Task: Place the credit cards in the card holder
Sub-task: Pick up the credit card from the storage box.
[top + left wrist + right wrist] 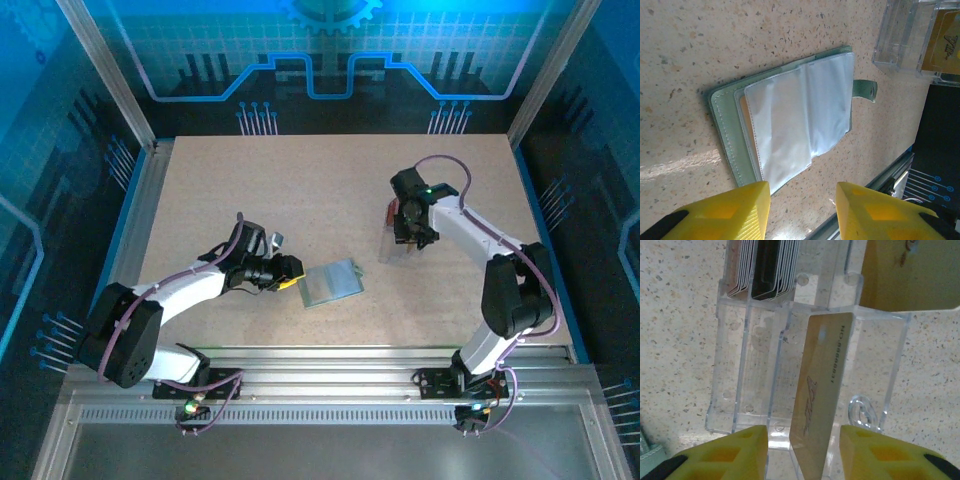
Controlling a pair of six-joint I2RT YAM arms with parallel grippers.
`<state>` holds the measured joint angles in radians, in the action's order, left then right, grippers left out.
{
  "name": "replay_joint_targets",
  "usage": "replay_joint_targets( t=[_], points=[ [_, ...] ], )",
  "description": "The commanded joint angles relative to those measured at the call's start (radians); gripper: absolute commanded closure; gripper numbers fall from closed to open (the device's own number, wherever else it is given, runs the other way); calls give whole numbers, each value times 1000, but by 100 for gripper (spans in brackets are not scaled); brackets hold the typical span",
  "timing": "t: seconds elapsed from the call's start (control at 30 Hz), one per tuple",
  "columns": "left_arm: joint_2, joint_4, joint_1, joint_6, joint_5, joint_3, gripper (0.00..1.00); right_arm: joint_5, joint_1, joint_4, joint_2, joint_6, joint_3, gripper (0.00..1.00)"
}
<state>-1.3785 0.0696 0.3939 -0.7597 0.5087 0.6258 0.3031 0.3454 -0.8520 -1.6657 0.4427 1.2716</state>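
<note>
Open and flat on the speckled table, a little left of centre: the card holder, grey-green cover down, clear sleeves up. In the left wrist view, a sliver of orange card tucked under the sleeves at 1 edge, and a small closing tab sticking out at the opposite side.

Just beside the holder, on its left: the left gripper, yellow fingers apart with nothing between them. Tips close to the cover's edge, not seen touching it.

Well apart from the holder, to the right: a clear plastic rack standing on the table, with the right gripper directly over it. In 2 slots at the rack's far end, stacks of credit cards on edge, 1 pale, 1 dark. In a nearer slot, 1 gold card, tilted, its lower end between the 2 fingers of that gripper. A strip of gap visible on the card's left; on its right, finger and card edge very close. Cannot tell whether pinched or merely straddled. At the rack's far right, a second gold card.
</note>
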Motion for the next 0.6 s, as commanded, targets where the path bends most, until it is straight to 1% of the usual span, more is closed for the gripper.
replay_joint_targets(
  t=[0.0, 0.23, 0.3, 0.43, 0.57],
  points=[
    [19, -1, 5, 10, -15, 9, 60, -4, -13, 1, -26, -11, 26, 64],
    [16, -7, 3, 7, -15, 3, 61, 33, -13, -10, -34, -15, 40, 75],
    [16, -7, 5, 7, -15, 3, 61, 50, -13, -20, -39, -17, 49, 80],
    [14, -7, 4, 8, -16, 2, 61, 58, -13, -24, -40, -24, 54, 87],
    [11, -7, 3, 9, -16, 2, 61, 65, -13, -30, -40, -29, 62, 97]
  ],
)
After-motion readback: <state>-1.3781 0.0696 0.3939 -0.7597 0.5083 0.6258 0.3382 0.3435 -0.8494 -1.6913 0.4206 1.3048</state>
